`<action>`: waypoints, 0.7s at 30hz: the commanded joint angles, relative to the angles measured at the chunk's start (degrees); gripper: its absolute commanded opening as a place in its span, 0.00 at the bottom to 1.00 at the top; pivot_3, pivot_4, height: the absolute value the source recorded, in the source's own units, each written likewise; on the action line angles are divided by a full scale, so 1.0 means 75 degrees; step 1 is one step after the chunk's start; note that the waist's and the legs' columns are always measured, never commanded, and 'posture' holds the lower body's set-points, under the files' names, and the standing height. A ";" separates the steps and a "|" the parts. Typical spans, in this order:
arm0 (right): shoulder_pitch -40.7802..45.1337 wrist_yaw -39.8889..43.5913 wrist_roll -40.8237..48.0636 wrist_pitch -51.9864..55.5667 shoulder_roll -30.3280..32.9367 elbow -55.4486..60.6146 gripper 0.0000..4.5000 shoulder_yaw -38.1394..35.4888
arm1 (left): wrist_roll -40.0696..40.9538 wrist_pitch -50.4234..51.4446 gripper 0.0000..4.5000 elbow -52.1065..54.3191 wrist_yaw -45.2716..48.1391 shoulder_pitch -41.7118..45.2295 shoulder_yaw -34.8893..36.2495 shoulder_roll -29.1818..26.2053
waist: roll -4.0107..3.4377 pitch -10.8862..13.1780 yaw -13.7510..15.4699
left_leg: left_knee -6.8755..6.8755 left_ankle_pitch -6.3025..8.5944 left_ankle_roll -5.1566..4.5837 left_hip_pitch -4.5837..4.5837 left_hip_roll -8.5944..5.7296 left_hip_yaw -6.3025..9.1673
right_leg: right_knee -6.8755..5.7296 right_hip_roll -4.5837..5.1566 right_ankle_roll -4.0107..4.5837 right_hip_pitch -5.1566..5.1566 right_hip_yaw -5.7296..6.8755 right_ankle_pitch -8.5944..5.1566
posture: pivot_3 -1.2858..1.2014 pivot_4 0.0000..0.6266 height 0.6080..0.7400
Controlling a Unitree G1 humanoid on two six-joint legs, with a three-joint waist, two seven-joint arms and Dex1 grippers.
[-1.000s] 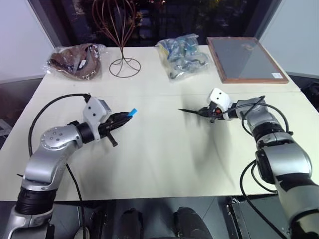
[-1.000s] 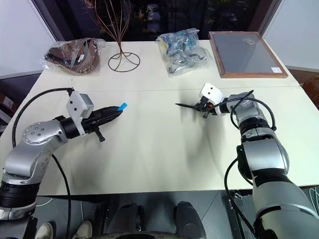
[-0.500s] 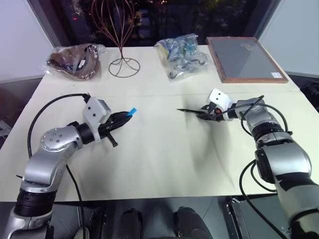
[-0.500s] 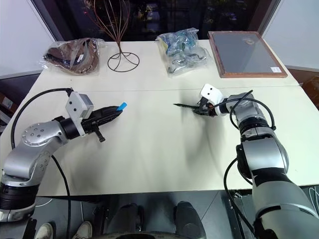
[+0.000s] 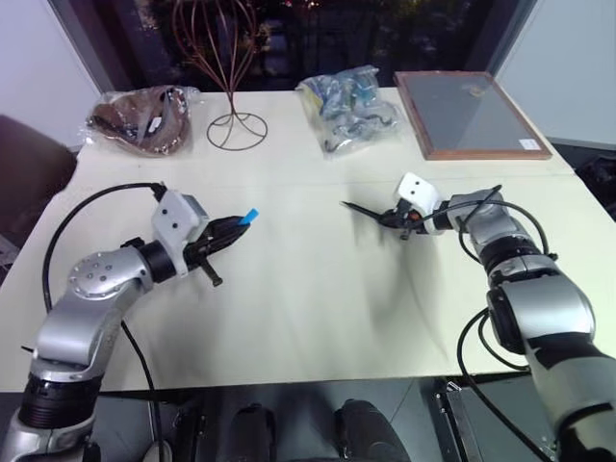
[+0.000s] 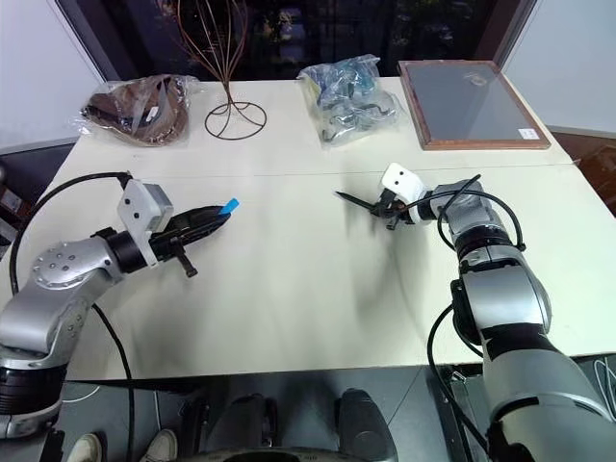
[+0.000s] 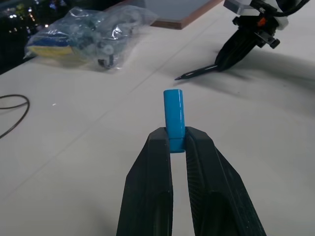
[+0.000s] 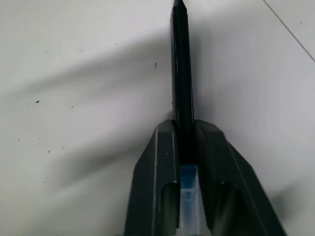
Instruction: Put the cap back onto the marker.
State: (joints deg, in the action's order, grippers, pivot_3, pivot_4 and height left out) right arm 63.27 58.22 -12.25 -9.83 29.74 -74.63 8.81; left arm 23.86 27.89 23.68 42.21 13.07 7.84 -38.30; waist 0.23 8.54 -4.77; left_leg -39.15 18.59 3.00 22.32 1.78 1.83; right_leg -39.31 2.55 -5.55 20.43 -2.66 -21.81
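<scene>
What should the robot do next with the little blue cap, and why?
Probably bring the two arms together. The left gripper pinches the cap, the right gripper is shut on the marker, whose tip points toward the cap, and bare table lies between them.

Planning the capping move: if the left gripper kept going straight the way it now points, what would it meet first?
Probably not the marker. The left gripper, shut on the cap, aims nearly level, above and past the marker's tip, which sticks out of the right gripper.
</scene>
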 commanded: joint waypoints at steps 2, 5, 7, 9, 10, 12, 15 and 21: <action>-0.0152 -0.0063 -0.0211 0.0142 -0.0167 -0.0219 0.10 0.0103 | 0.0142 0.0057 0.00 0.0350 -0.0114 0.0036 0.0209 -0.0080 | 0.0001 0.0000 -0.0031 | 0.0000 0.0000 0.0000 -0.0001 0.0000 0.0000 | 0.0001 0.0000 0.0000 -0.0001 0.0000 0.0000 | 0.52 0.24 1.00; -0.0193 -0.0007 -0.0167 0.0109 -0.0157 -0.0194 0.10 0.0066 | 0.0154 0.0078 0.00 0.0340 -0.0158 0.0082 0.0160 -0.0063 | 0.0001 0.0000 -0.0092 | 0.0001 0.0000 0.0000 -0.0001 0.0000 0.0003 | 0.0000 -0.0001 0.0000 -0.0003 0.0000 0.0000 | 0.52 0.24 1.00; -0.0222 0.0067 -0.0113 0.0082 -0.0141 -0.0155 0.10 0.0023 | 0.0153 0.0075 0.00 0.0291 -0.0173 0.0143 0.0119 -0.0050 | 0.0001 0.0000 -0.0102 | 0.0002 0.0000 0.0000 -0.0002 0.0001 0.0003 | -0.0001 -0.0002 0.0000 -0.0003 0.0000 0.0000 | 0.52 0.24 1.00; -0.0241 0.0181 -0.0090 -0.0118 -0.0114 -0.0027 0.10 0.0022 | 0.0156 0.0033 0.00 0.0117 -0.0122 0.0264 0.0050 -0.0024 | 0.0001 0.0000 -0.0099 | 0.0003 0.0000 0.0000 -0.0002 0.0001 0.0004 | -0.0001 -0.0002 0.0000 -0.0003 0.0000 0.0000 | 0.52 0.24 1.00; -0.0246 0.0251 -0.0080 -0.0197 -0.0099 0.0038 0.10 0.0025 | 0.0151 0.0005 0.00 0.0011 -0.0068 0.0344 -0.0006 -0.0014 | 0.0001 0.0000 -0.0101 | 0.0003 0.0000 0.0000 -0.0001 0.0001 0.0004 | -0.0001 -0.0002 0.0000 -0.0003 0.0001 0.0000 | 0.52 0.24 1.00; -0.0288 0.0533 -0.0003 -0.0408 -0.0060 0.0245 0.10 0.0014 | 0.0133 -0.0071 0.00 -0.0219 0.0104 0.0499 -0.0139 -0.0017 | 0.0001 0.0000 -0.0100 | 0.0003 0.0000 0.0000 -0.0001 -0.0001 0.0002 | -0.0001 -0.0002 0.0000 -0.0003 0.0001 0.0000 | 0.52 0.24 1.00; -0.0574 0.1014 -0.0018 -0.1053 0.0146 0.1031 0.10 0.0189 | -0.0069 -0.0468 0.00 -0.0914 0.0606 0.0992 -0.0508 -0.0028 | 0.0000 0.0000 -0.0097 | 0.0006 0.0000 0.0000 -0.0001 -0.0002 0.0000 | -0.0001 -0.0008 0.0000 -0.0002 0.0002 0.0000 | 0.52 0.24 1.00; -0.1507 0.1797 0.0445 -0.0975 0.0659 0.3640 0.10 0.0176 | -0.0725 -0.1884 0.00 -0.2985 0.1893 0.2244 -0.1384 0.0037 | -0.0004 0.0003 -0.0100 | 0.0004 0.0000 0.0000 0.0007 -0.0006 -0.0002 | 0.0001 -0.0007 0.0000 0.0000 0.0021 0.0000 | 0.52 0.24 1.00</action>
State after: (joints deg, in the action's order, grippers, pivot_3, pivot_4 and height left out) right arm 51.95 70.47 -10.79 -17.80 33.38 -52.91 10.70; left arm 20.02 17.51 3.86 53.94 28.39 -1.61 -38.04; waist 0.20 8.56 -5.51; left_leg -39.13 18.59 3.00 22.38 1.74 1.82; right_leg -39.30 2.50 -5.55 20.43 -2.49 -21.81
